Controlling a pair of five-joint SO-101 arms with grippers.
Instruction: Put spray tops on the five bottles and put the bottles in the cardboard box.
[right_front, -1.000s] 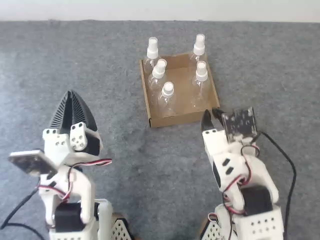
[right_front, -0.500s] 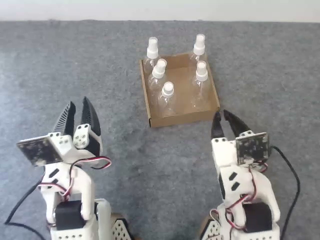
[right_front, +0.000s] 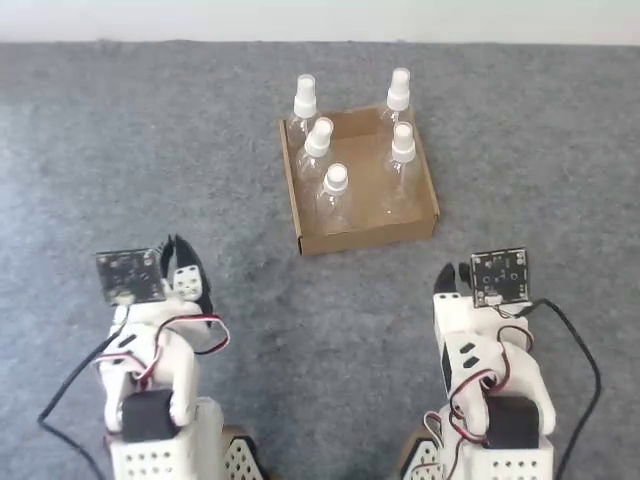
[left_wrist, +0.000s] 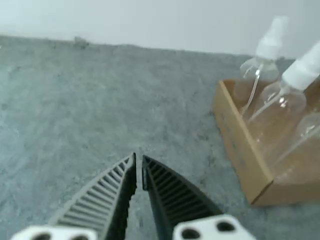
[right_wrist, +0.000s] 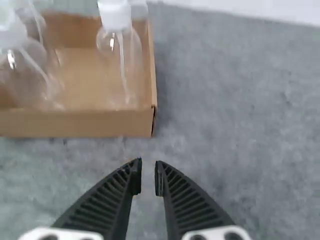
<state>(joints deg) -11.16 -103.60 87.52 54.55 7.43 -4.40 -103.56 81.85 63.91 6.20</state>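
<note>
Five clear bottles (right_front: 335, 200) with white spray tops (right_front: 336, 178) stand upright inside the open cardboard box (right_front: 365, 239)

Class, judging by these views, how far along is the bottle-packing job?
Done: all five bottles stand in the box, each with a white spray top on. In hand: nothing; the left gripper and right gripper sit empty above the carpet, short of the box. Left: seemingly nothing.
</note>
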